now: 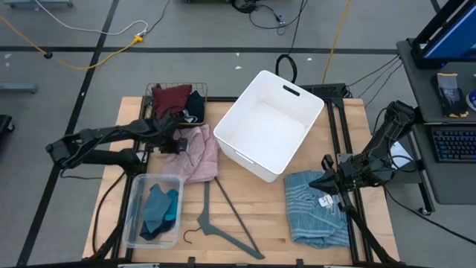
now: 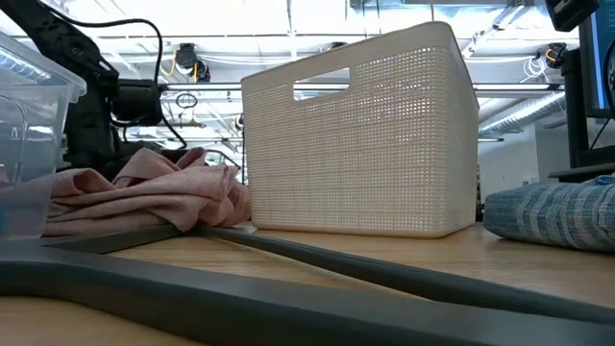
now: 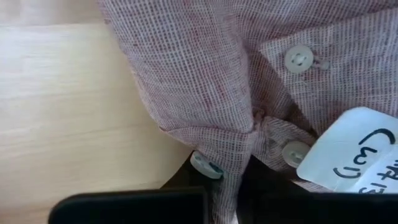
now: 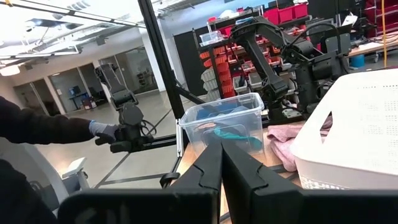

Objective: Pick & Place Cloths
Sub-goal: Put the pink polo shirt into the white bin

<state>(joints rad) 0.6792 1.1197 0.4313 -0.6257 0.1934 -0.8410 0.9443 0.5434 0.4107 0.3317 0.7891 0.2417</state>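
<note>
A pink cloth (image 1: 199,158) with buttons and a white tag (image 3: 351,152) lies crumpled on the table, left of the white bin (image 1: 269,134). My left gripper (image 1: 181,143) points steeply down at the cloth's left edge and is shut on it. A maroon cloth (image 1: 171,98) and a dark navy piece (image 1: 195,104) lie in a wire basket at the far left. Teal and navy pieces (image 1: 160,208) lie in a clear box. A light-blue ribbed cloth (image 1: 316,210) lies at the near right. My right gripper (image 4: 221,168) is shut and holds nothing, above that cloth's far edge. My left gripper pinches a gathered fold of the pink cloth (image 3: 247,146) between its two fingers, close to two buttons and the white tag. The fingers come from above, slanting steeply down. The cloth rests on the table and puckers in toward the pinch.
A grey hanger (image 1: 223,223) lies on the near middle of the table, between the clear box (image 1: 134,223) and the blue cloth. The white bin stands at the far middle. In the right wrist view a person's gloved hand (image 4: 102,130) holds another arm beyond the table.
</note>
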